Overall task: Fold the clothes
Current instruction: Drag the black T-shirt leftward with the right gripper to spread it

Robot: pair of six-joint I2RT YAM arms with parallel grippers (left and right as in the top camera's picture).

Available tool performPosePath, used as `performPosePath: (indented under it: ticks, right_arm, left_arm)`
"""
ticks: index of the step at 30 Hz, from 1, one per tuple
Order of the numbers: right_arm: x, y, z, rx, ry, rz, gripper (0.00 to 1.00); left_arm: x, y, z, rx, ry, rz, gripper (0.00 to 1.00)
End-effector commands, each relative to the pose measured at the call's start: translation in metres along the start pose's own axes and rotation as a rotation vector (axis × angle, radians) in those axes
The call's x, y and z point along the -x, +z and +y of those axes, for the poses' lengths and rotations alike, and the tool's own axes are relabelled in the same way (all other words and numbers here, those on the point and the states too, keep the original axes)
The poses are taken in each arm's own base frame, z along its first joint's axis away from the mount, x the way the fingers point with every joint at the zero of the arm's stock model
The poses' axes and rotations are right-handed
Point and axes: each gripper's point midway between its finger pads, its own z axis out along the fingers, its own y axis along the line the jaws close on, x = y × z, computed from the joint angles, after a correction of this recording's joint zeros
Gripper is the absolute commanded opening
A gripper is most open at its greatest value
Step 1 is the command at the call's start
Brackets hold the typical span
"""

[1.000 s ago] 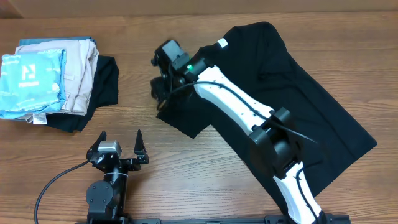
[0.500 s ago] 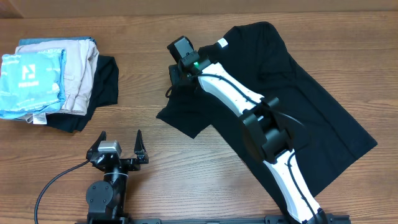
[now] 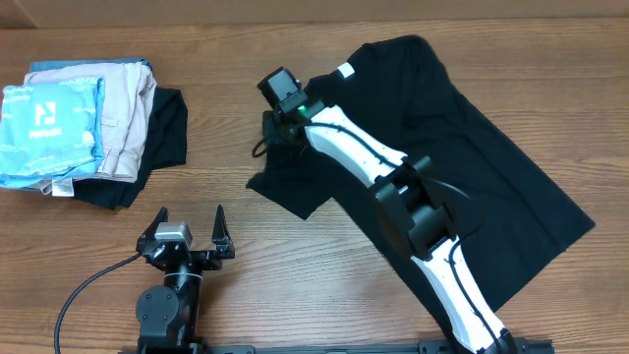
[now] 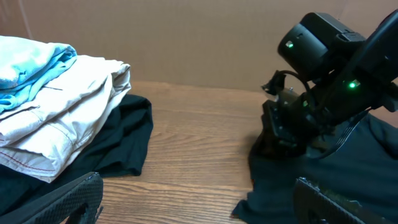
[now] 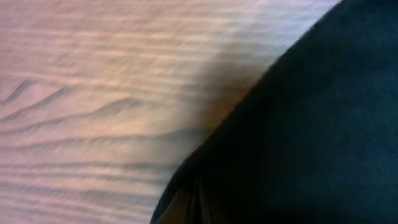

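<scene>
From above: a soft black T-shirt (image 3: 491, 167) spread mostly flat over the right half of a brown wooden table (image 3: 295, 265), with a small white neck tag (image 3: 345, 70) near the far edge and one sleeve poking left, a bit bunched. Down on that sleeve, the right claw (image 3: 272, 138), its white arm lying slantwise across the cloth; the claw is shut, with some cloth pinched. Near the front edge, well apart from the shirt, the left claw (image 3: 190, 214), pointy fingers spread wide, nothing between them. In the far left corner, a neat pile: a light blue folded garment (image 3: 49, 123) with a white logo on top, a beige folded garment (image 3: 123, 113) beside and under it, a dark folded piece (image 3: 162, 138) at the bottom. Plenty of bare wood between pile and shirt. From the left wrist: the pile close by on the left, puffy blue (image 4: 31, 65) over creased beige (image 4: 68, 124) over limp dark cloth (image 4: 118, 149); smooth wood grain in the middle; on the right the black boxy right claw (image 4: 286, 134) low on the wrinkled shirt edge (image 4: 348, 180); two dark fingers (image 4: 68, 196) at the bottom corners, far apart; a plain brown wall (image 4: 186, 37) behind. From the right wrist: very blurry, only wavy wood (image 5: 93, 81) and a curved edge of black cloth (image 5: 298, 137), very close.
</scene>
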Motion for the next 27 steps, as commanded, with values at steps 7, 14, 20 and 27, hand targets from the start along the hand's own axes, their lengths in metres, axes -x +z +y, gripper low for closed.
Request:
performPosePath:
  ticks: [7,14,20,27]
  right_arm:
    - [-0.088,0.005,0.092,0.127,-0.151,0.144,0.04]
    - [-0.109,-0.008,0.112,0.223,-0.216,0.234,0.04]
    - [-0.031,-0.11,0.112,0.213,-0.244,0.02,0.09]
    - [0.024,-0.177,-0.1,-0.165,0.107,0.104,0.09]
  left_arm:
    - [0.001,0.0,0.0,-0.002,0.018,-0.007,1.0]
    - [0.001,0.0,0.0,-0.002,0.018,-0.007,1.0]
    - [0.001,0.0,0.0,-0.002,0.018,-0.007,1.0]
    - [0.001,0.0,0.0,-0.002,0.018,-0.007,1.0]
